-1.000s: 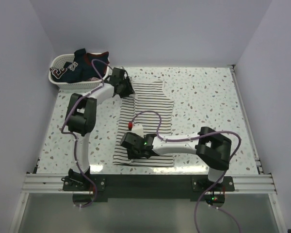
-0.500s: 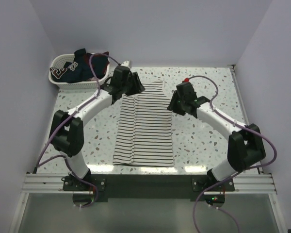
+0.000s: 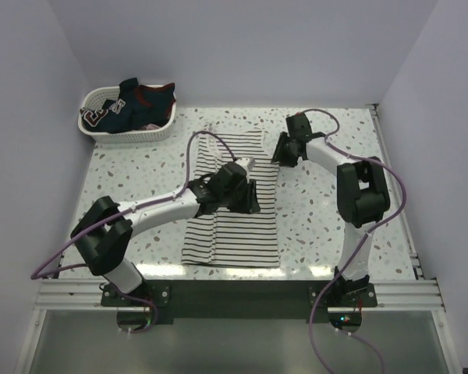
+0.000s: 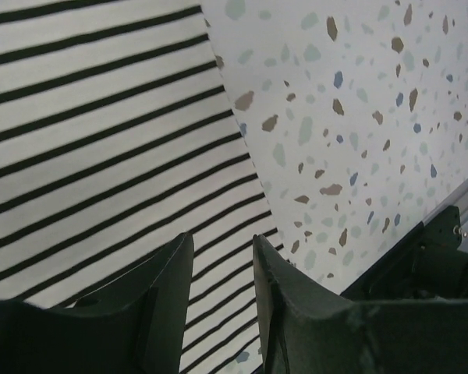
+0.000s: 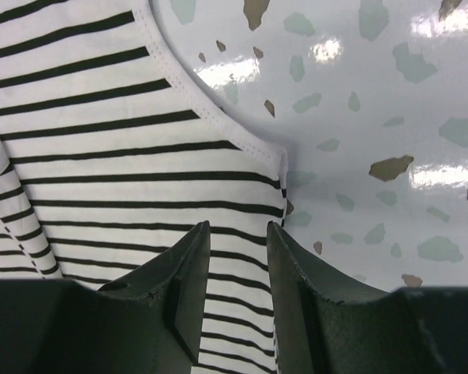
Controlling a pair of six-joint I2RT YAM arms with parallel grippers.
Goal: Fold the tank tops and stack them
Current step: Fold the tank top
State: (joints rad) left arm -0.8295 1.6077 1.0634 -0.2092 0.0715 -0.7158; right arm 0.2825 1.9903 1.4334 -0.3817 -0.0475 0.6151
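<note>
Both arms over striped tank top [image 3: 234,226] on table [image 3: 335,226]
The left gripper [image 4: 222,249] hovers above its right half, jaws slightly parted, empty; the right gripper [image 5: 238,234] likewise at its far-right armhole. Beyond-left, a basket [image 3: 93,128] holds the navy tank top [image 3: 136,105], pale numeral illegible.

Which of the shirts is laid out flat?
The white striped tank top, spread on the table; the navy tank top sits crumpled in the white basket.

One tank top [image 3: 242,234] lies on the table [image 3: 327,210], more tops [image 3: 136,105] in the basket [image 3: 129,134] behind-left.
</note>
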